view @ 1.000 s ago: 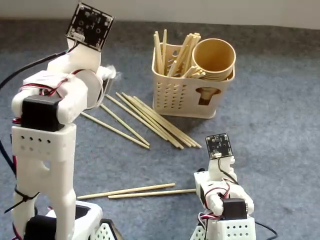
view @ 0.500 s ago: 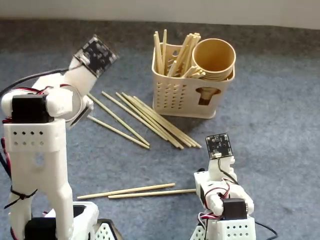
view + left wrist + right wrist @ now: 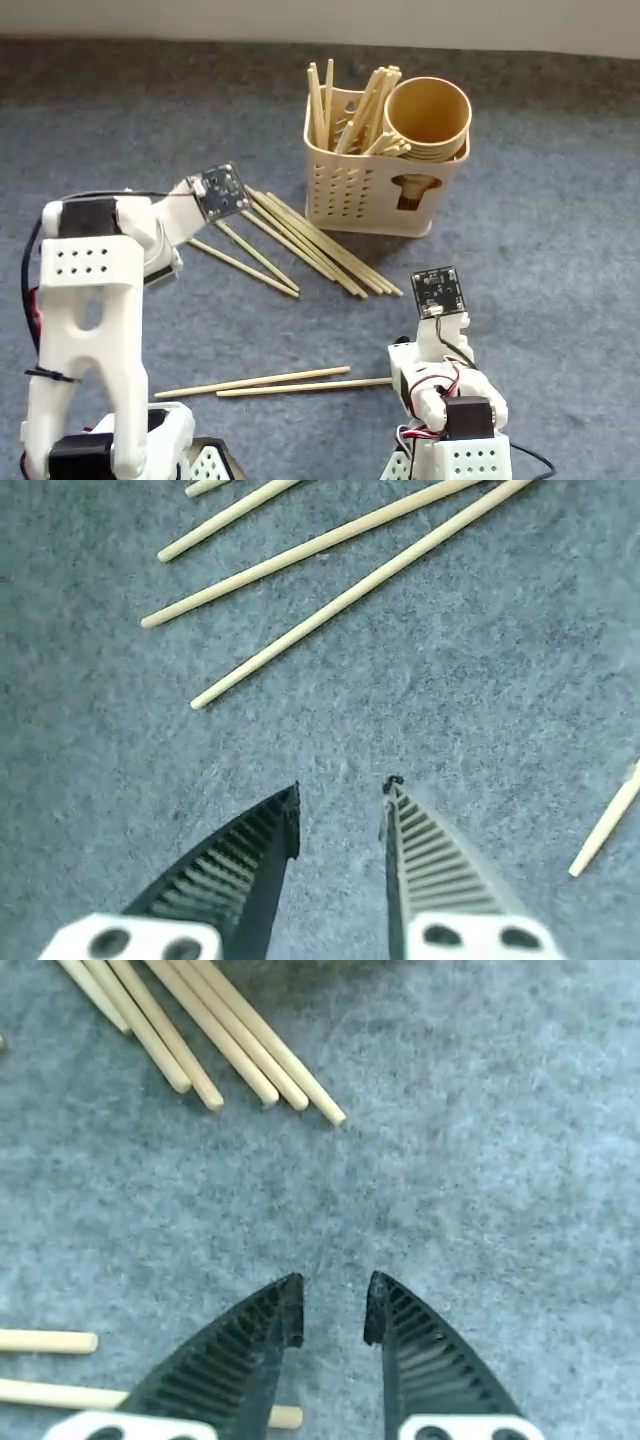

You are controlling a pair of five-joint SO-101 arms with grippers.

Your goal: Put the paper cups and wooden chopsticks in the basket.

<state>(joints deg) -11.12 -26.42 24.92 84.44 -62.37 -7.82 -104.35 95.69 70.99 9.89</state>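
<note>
A grey, felt-like mat (image 3: 560, 260) covers the table on every side, its nap fuzzy and faintly mottled with lighter flecks where the wrist views look at it closely. Toward the far side the mat looks darker. Behind it a pale, plain strip (image 3: 300, 18) runs across the top of the high view; whether it is a wall or a bare table edge cannot be told.

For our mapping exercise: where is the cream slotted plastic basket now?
High view: the cream slotted plastic basket stands at the far centre of the grey cloth, loose wooden chopsticks lying just left of it.
</note>
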